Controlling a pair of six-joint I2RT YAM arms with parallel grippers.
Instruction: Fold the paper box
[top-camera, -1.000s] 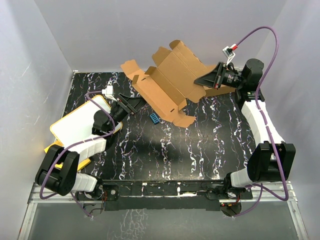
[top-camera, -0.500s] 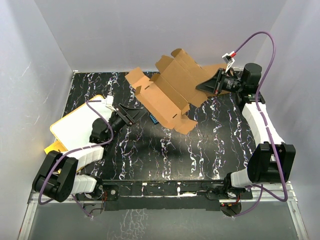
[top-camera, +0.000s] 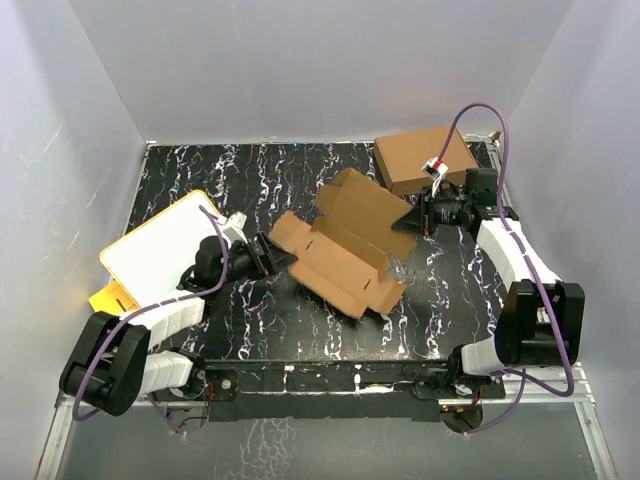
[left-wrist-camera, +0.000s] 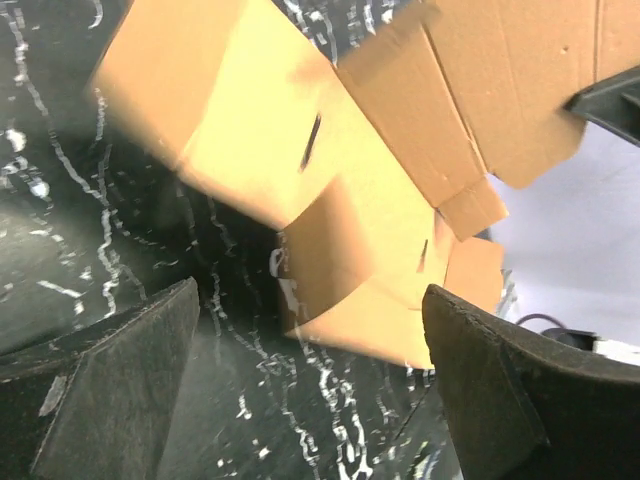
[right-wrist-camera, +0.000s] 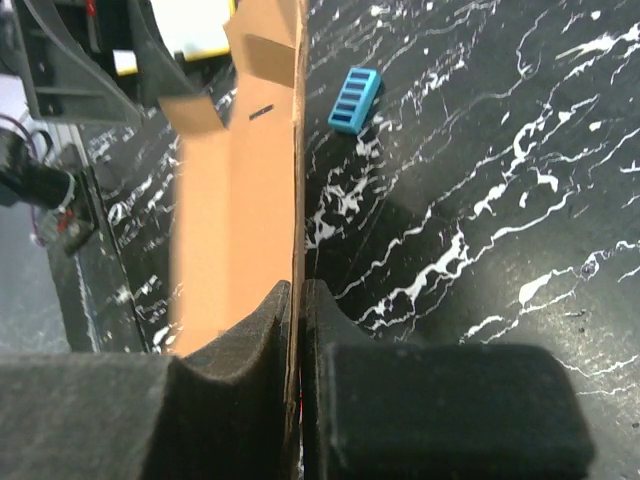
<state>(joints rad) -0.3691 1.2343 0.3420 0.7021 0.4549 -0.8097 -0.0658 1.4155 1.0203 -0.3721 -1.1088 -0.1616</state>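
Left hand (top-camera: 278, 258) gapes wide with nothing held, its fingertips just beside the paper box (top-camera: 345, 252), which hangs half-formed above the surface (top-camera: 300, 340). Right hand (top-camera: 405, 220) is clamped tight on the sheet's right panel; behind it sits a ready-made brown box (top-camera: 425, 160).

matt brown cardboard paper box (top-camera: 345, 262), smooth marbled table (top-camera: 300, 325)

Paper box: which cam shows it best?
Top external: the whole paper box shows, flaps spread. Left wrist gives a blurred close-up of a few flaps; right wrist sees one panel edge-on, pinched between the right fingers.
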